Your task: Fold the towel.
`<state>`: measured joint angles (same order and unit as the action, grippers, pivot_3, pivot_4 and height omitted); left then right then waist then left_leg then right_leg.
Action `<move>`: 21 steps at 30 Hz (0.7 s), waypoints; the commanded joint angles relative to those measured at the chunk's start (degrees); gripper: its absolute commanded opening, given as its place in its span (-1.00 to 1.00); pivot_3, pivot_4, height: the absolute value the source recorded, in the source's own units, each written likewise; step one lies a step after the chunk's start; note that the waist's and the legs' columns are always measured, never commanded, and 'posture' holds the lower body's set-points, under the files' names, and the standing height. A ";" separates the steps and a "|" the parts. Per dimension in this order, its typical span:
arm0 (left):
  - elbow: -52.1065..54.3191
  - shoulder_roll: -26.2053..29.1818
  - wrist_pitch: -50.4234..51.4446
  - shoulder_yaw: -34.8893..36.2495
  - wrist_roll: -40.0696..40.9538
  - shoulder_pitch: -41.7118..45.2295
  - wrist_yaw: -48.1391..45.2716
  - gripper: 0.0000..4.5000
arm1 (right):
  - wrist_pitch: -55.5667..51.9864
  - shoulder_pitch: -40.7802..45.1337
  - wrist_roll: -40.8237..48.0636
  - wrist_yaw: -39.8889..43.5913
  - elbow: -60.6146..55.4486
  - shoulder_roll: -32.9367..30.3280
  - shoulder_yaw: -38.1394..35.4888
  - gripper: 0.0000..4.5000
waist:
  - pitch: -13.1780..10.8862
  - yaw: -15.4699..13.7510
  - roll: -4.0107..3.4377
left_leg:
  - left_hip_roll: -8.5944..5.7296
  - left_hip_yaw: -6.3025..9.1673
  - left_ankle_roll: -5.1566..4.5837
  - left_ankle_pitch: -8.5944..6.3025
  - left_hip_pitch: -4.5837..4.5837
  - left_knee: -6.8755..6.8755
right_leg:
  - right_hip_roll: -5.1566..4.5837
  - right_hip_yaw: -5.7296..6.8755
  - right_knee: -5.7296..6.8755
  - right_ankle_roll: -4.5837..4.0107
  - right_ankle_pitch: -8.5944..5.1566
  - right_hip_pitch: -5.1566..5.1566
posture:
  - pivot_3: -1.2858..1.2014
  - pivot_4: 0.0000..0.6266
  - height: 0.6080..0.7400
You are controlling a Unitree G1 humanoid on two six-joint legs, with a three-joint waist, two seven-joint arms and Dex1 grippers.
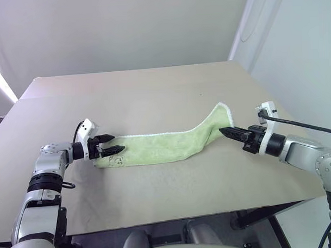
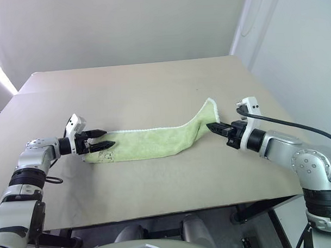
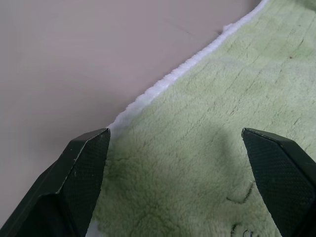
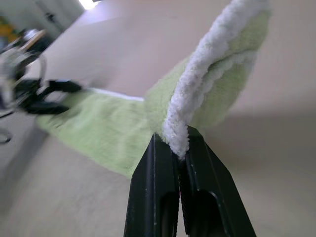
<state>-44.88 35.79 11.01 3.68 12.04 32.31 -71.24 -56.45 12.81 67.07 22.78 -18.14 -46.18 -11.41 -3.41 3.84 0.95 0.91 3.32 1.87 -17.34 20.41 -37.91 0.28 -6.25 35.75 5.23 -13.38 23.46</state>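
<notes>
The light lime-green towel [image 1: 155,147] lies as a long folded strip across the middle of the table, its whitish hem along the far edge. Its right end [image 1: 219,116] is lifted off the table, and my right gripper [image 1: 223,132] is shut on it; in the right wrist view the hem [image 4: 197,94] rises from between the closed fingers. My left gripper [image 1: 113,144] is open over the strip's left end, one finger [image 3: 74,182] at the hem and the other finger [image 3: 284,173] over the cloth, which shows a small embroidered mark [image 1: 117,161].
The beige table [image 1: 153,97] extends well behind the towel. Its front edge [image 1: 185,216] runs close below the arms and its right edge [image 1: 273,104] lies near my right arm. A black cable [image 1: 301,124] loops off my right wrist. A grey wall stands behind.
</notes>
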 commanded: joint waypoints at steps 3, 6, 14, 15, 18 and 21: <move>0.73 0.60 -0.27 1.22 0.98 1.32 0.23 1.00 | 0.83 4.59 -4.06 4.45 -4.98 1.49 4.80 -0.98 | 0.00 0.15 0.01 | 0.00 0.00 0.00 0.00 -0.01 0.00 | 0.00 0.01 0.00 0.00 0.00 0.00 | 0.03 -1.00 1.00; 0.52 0.38 -0.38 1.16 0.98 1.54 0.34 1.00 | 0.56 7.27 -6.06 5.62 -5.02 3.31 7.83 -0.98 | -0.01 0.10 0.00 | 0.00 -0.01 0.00 0.00 -0.04 -0.01 | 0.00 0.00 0.05 -0.01 0.01 0.01 | 0.03 -1.00 1.00; 1.05 -0.25 -0.24 1.07 1.03 1.22 0.70 1.00 | -1.74 14.04 -15.01 6.66 -0.83 9.45 18.68 -0.98 | -0.01 0.02 0.00 | 0.00 0.02 0.00 0.00 0.04 -0.01 | 0.00 0.04 0.07 -0.01 0.01 0.07 | 0.03 -1.00 1.00; 1.06 -0.23 -0.29 1.10 1.01 1.12 0.71 1.00 | -1.86 14.52 -16.17 6.80 -0.09 10.18 19.76 -0.98 | -0.01 0.00 0.00 | 0.00 0.03 0.00 0.00 0.04 0.00 | 0.00 0.04 0.08 -0.01 0.01 0.08 | 0.03 -1.00 1.00; 1.31 -0.15 -0.21 1.16 1.03 0.94 0.81 1.00 | -2.29 15.84 -18.18 7.89 1.38 12.40 21.68 -0.98 | -0.01 0.03 0.00 | 0.00 0.03 0.00 0.00 0.05 0.00 | 0.00 0.04 0.09 -0.01 0.01 0.08 | 0.03 -1.00 1.00; 1.45 -0.02 -0.11 1.30 1.11 0.94 0.95 1.00 | -2.22 17.79 -20.69 7.79 3.99 15.98 23.46 -0.98 | -0.01 0.14 0.00 | -0.01 0.03 0.00 0.00 0.02 -0.01 | 0.00 0.04 0.19 0.00 0.02 0.10 | 0.03 -1.00 1.00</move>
<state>-44.84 35.18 10.96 3.68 12.06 32.29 -70.52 -59.06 28.35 47.49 30.22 -14.58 -31.48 11.95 -3.42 3.98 0.95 0.90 3.34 1.88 -17.34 20.41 -37.94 0.29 -6.21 36.00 5.24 -13.36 23.58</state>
